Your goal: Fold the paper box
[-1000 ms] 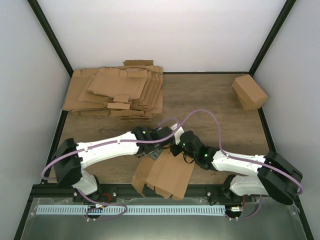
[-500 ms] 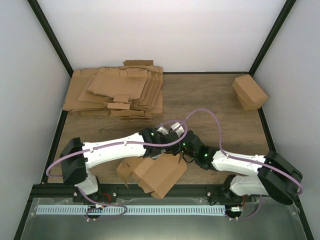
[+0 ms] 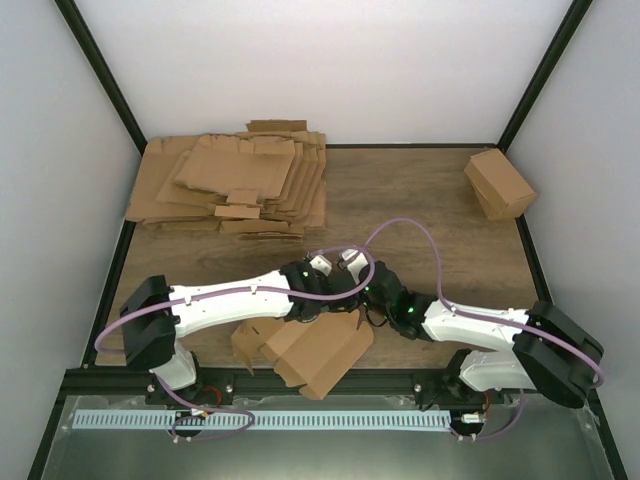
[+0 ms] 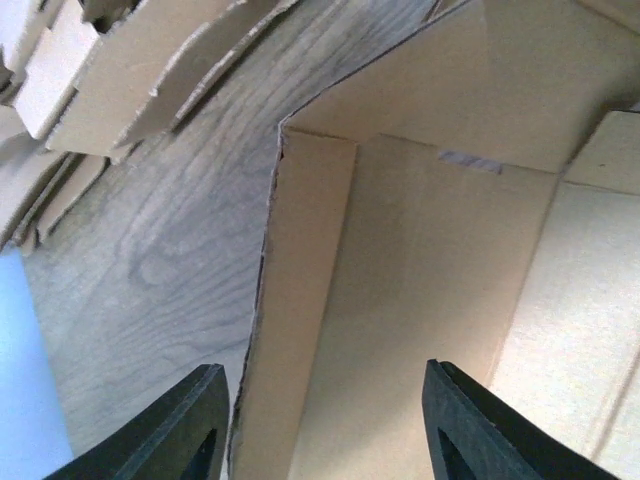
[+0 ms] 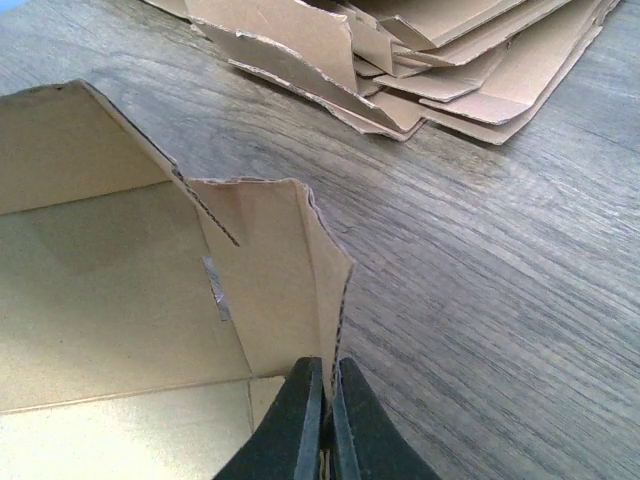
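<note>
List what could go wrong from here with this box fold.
1. The right hand pinches only the thin edge of one flap of the box; the flap may slip out or tear.
2. The left hand is open around a panel, not gripping it; a push could buckle the panel off its crease.
3. The box seems to overhang the table at its near edge; if let go, it might fall.

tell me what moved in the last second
The paper box swung left along the table's near edge. The left arm stretched farther right over it, with the left gripper open astride it. The right gripper stayed pinched on a flap. The pile of sheets and the other box did not move.
</note>
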{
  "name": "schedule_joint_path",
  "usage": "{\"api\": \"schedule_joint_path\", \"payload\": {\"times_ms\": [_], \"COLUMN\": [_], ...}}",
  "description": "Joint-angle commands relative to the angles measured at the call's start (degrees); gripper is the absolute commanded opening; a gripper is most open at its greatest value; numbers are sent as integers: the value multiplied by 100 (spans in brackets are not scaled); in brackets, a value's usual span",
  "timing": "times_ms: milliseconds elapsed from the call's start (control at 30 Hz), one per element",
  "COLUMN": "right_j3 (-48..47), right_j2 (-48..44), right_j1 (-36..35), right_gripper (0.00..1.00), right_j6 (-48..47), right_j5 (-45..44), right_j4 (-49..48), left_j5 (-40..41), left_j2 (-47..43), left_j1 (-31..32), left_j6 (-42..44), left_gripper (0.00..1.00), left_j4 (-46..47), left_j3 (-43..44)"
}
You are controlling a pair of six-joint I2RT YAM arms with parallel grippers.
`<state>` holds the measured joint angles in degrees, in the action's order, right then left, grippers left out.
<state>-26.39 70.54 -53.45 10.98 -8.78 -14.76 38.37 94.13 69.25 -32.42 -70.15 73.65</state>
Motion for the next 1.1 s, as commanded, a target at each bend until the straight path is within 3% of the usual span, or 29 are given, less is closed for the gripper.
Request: {"api": "schedule_joint_path", "payload": {"times_ms": [0,133,233,533,667,1067], "right_j3": [-257,-257,-264,-375,-520,-1237], "right_j2": [-14,4,7,12,24,502], "right_j1": [-37,-40,-44,-40,-43,-51], "right_gripper": [2,2,2,2,2,1], "right_j6": [56,70,58,37,51,493], "right_j5": [70,100,96,92,181,286], "right_j4": [7,12,22,125,226,499], "left_j5": [477,262,-158,-682,-384,1603], "left_j2": [18,-206,-482,-557,-526,-26], "left_j1": [-103,-306,-522,-647,-654,-639], "left_j6": [-45,205,547,809,762,860], "left_gripper": [60,77,78,35,6,4], "left_j4": [79,365,825,1051,966,501], "left_j3": [-63,-140,-315,-710,-731,-11]}}
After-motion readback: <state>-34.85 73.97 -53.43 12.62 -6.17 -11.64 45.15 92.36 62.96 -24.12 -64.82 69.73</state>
